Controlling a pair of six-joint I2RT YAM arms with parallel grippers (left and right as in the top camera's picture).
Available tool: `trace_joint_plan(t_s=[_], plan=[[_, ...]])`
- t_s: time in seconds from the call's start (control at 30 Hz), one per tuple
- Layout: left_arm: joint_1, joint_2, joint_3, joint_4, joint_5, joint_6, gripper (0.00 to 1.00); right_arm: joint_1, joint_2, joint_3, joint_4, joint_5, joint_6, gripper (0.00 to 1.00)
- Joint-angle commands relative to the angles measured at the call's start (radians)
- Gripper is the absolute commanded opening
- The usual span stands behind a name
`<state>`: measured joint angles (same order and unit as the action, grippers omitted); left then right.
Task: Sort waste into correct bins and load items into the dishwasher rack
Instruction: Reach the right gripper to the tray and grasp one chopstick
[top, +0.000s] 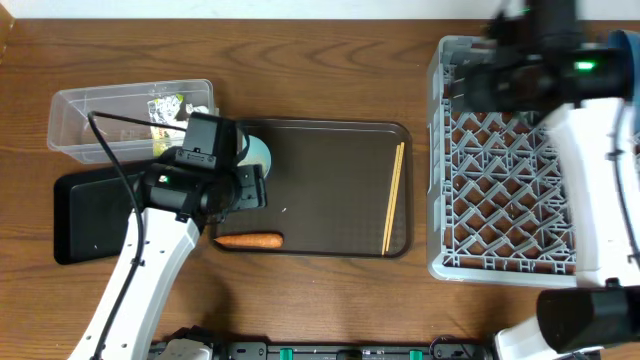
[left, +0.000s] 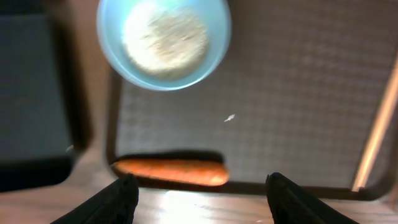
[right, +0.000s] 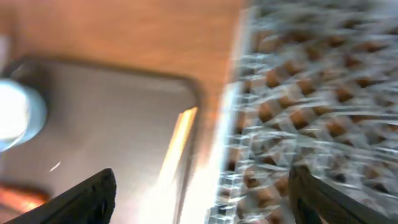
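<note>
Sorting of waste seems in hand: the left gripper (left: 200, 190), partly open and empty, hangs above the carrot stick (left: 171, 172) at the brown tray's (left: 280, 93) near-left edge. Picking it up would call for lowering and closing squarely across it.

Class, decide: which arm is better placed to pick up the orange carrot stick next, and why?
Left. The left gripper hangs open just by the carrot stick at the near edge of the serving tray, while the right gripper is by the dishwasher rack, far across the table.
</note>
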<state>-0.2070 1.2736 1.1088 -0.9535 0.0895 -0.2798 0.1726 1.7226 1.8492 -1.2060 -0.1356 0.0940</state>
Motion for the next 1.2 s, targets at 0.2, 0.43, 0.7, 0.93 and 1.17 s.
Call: trace_joint_plan(t_s=[0.2,0.43,0.7,0.93,1.17], plan=[[0.220,-0.010,0.002,-0.094,-0.067,-0.004,0.69,0.280,0.135,-0.005,-0.063,0.154,0.286,0.87],[0.296,-0.010,0.002,-0.116,-0.064,-0.036,0.69,0.382,0.281,-0.005,-0.074,0.163,0.428,0.86],[0.296,-0.009,0.002,-0.116,-0.064,-0.036,0.69,0.418,0.418,-0.005,-0.121,0.180,0.525,0.86],[0.296,-0.009,0.002,-0.116,-0.064,-0.036,0.69,0.423,0.472,-0.024,-0.116,0.184,0.613,0.87],[0.296,-0.009,0.002,-0.116,-0.064,-0.036,0.69,0.423,0.472,-0.126,-0.042,0.169,0.661,0.87]])
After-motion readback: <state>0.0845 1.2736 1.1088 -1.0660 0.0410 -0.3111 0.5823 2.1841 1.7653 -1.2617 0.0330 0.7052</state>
